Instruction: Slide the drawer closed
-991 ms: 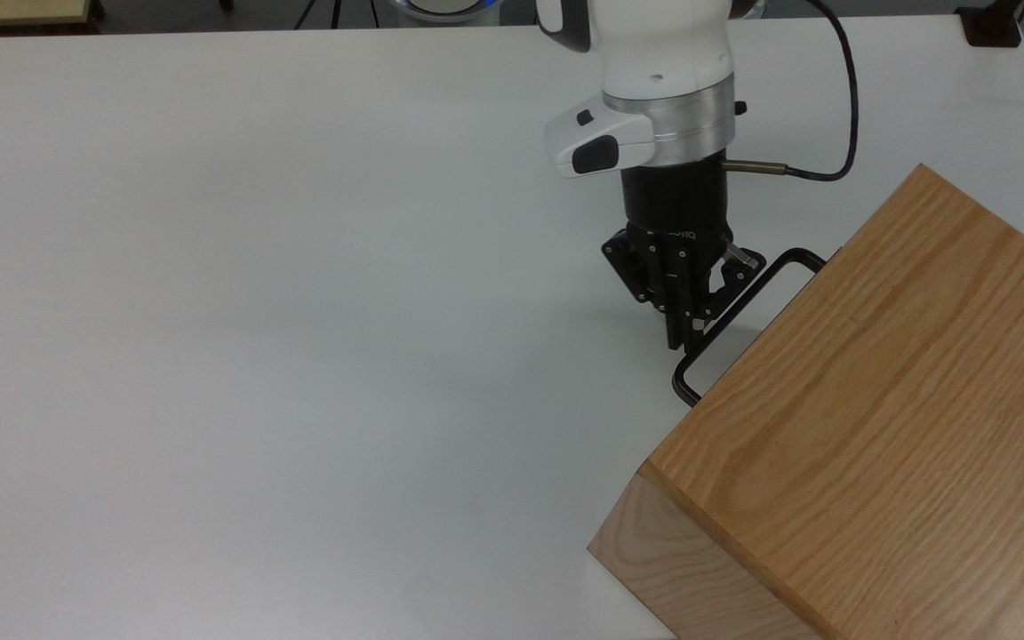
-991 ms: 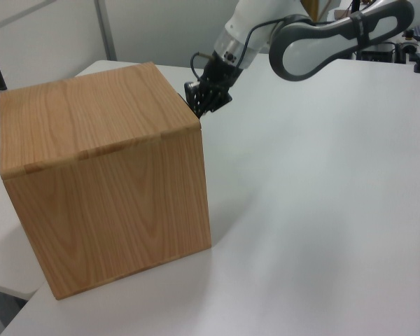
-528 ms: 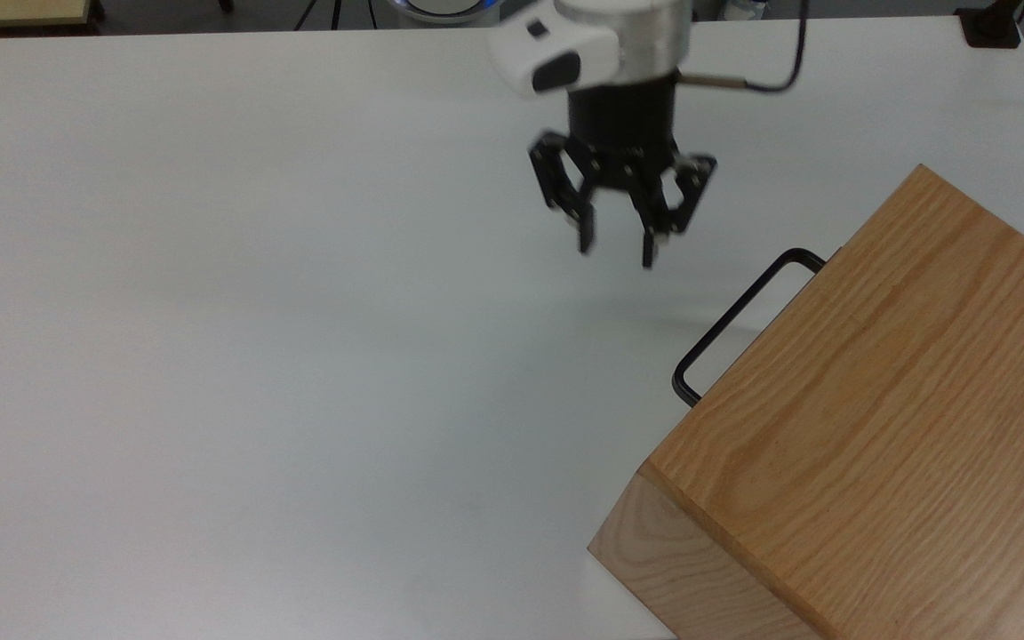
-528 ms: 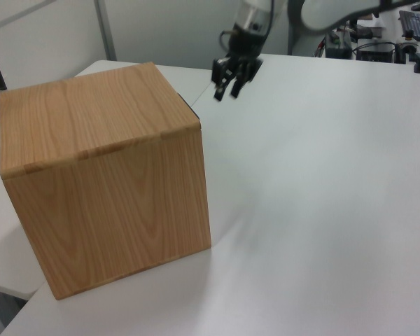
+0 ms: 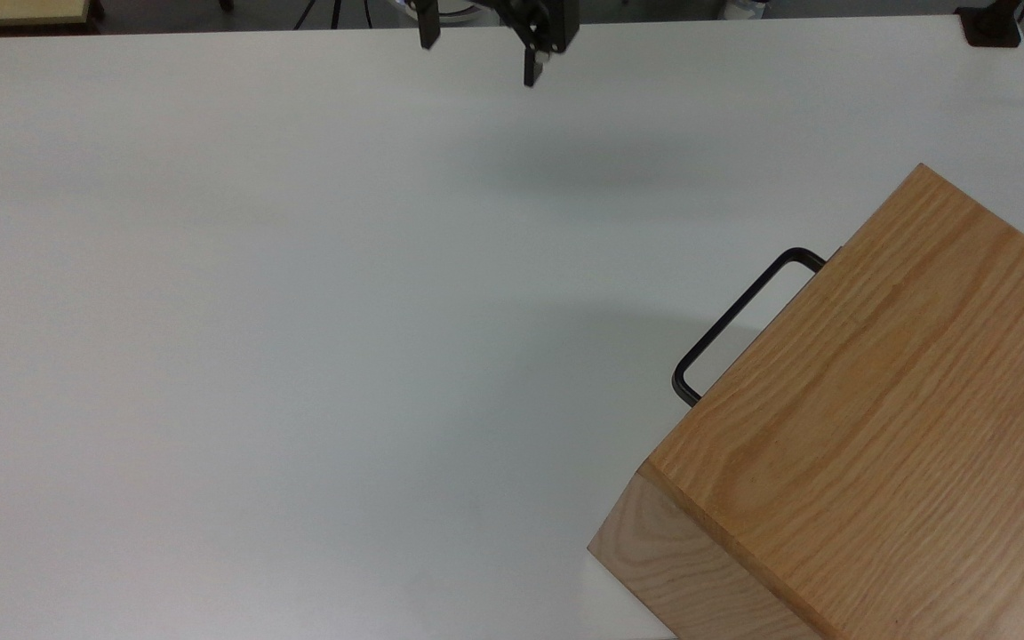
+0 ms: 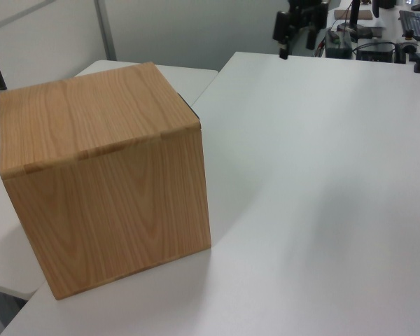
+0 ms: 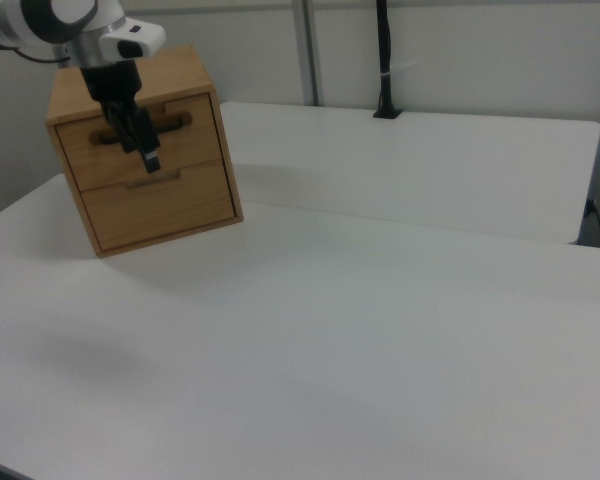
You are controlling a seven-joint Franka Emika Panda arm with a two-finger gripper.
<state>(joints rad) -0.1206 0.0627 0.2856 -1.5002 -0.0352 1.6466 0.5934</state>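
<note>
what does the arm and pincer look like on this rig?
Right view: glossy white rounded arm shell with a dark grey round cap and a small dark oval inset, ending in a black pincer. Top view: pincer shows as black slim fingers, one with a pale tip.

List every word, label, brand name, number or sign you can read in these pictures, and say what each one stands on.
No readable text stands anywhere.
The oak-grained wooden cabinet bears wood grain, no label.
The black two-finger gripper carries no legible marking.
The white table is plain.

The gripper [image 5: 476, 53] has left the drawer's handle [image 5: 734, 322], withdrawn toward twelve o'clock (top view), fingers now spread.
</note>
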